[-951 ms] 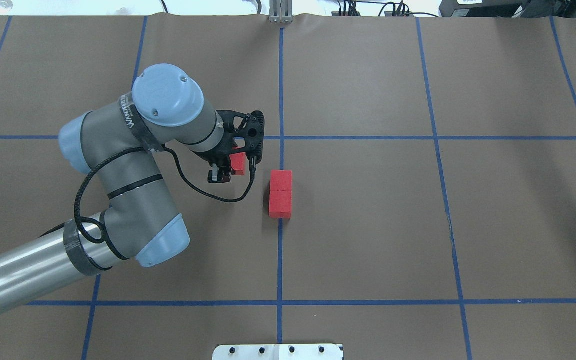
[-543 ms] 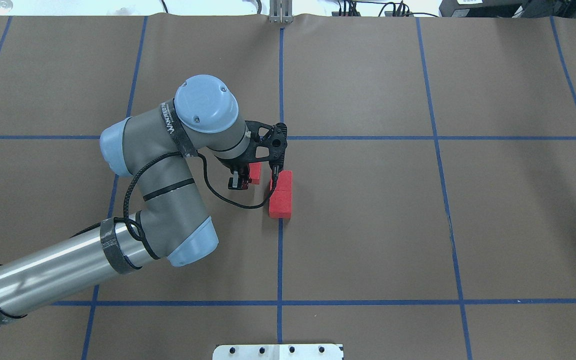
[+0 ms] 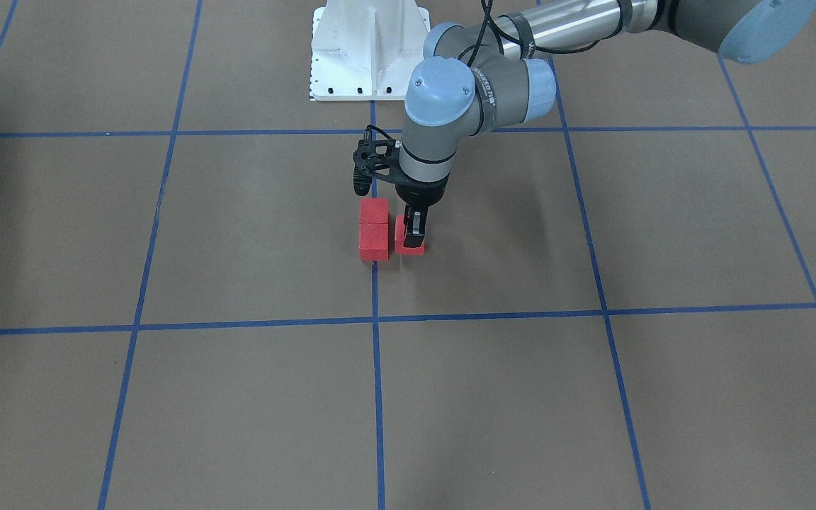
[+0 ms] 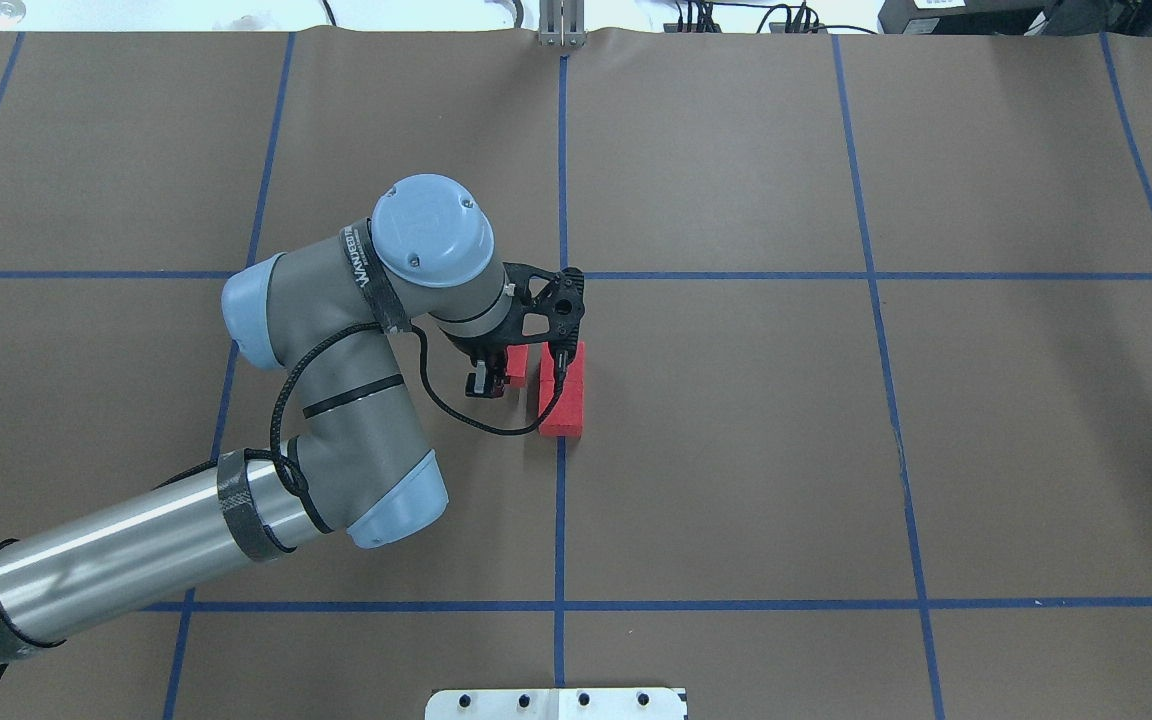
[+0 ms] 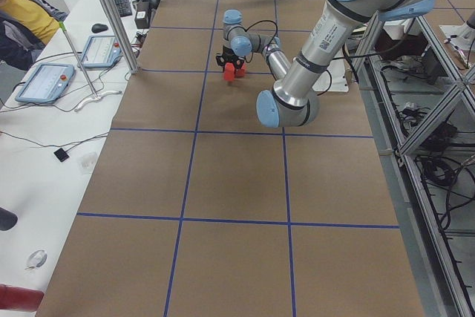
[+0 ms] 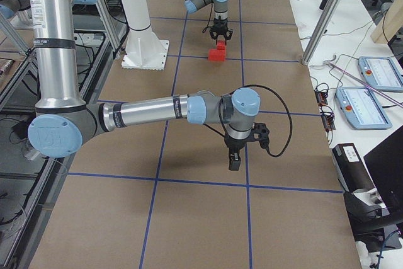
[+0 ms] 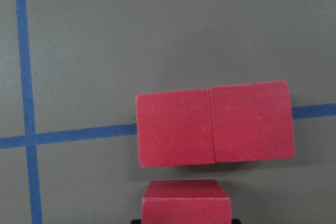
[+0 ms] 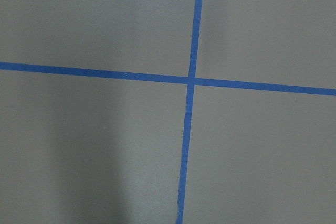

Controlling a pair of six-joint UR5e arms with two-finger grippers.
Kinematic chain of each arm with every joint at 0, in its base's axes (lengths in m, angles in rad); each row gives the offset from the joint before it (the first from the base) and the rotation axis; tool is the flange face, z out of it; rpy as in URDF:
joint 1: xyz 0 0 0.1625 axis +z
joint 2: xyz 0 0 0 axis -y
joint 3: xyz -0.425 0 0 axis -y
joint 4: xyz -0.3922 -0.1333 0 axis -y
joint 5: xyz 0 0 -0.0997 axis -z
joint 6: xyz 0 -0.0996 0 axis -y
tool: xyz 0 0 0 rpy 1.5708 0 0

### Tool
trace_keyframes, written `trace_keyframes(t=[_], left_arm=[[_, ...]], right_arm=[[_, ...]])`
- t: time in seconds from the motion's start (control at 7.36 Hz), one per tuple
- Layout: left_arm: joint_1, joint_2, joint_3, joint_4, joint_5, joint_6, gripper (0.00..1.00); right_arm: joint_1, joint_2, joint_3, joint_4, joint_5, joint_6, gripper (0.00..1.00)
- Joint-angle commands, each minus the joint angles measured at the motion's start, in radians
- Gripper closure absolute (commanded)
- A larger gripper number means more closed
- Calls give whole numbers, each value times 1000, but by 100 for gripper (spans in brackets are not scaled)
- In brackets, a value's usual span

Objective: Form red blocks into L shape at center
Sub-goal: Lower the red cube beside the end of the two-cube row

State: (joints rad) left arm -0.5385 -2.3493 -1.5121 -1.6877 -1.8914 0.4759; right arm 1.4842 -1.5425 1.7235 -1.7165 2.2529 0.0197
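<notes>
- Front-facing: left end effector (image 3: 414, 228) clamped on third red block (image 3: 408, 246), just beside paired red blocks (image 3: 373, 230) at the center (image 3: 375, 280) of the counter (image 3: 238, 397).
- Overhead: pair's long axis along the tape line (image 4: 560, 500); held block on the robot's left of the far cube.
- Left wrist: slim gap between block and pair.
- Exterior right: right end effector (image 6: 233, 159) well apart; apart or together, cannot tell.

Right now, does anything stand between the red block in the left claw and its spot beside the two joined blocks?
Nothing visible does. The left claw grips the held red block, and only a narrow strip of bare brown surface separates it from the two joined blocks.
</notes>
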Motion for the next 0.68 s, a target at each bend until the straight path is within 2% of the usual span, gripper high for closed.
trace_keyframes(t=[0.0, 0.14, 0.54], left_arm=[[9, -2, 4, -3, 0, -8, 96], [11, -2, 6, -6, 0, -25, 93], [11, -4, 10, -7, -3, -97, 90]], right_arm=[[1, -1, -1, 0, -1, 0, 0], [1, -1, -1, 0, -1, 0, 0], [1, 1, 1, 0, -1, 2, 0]])
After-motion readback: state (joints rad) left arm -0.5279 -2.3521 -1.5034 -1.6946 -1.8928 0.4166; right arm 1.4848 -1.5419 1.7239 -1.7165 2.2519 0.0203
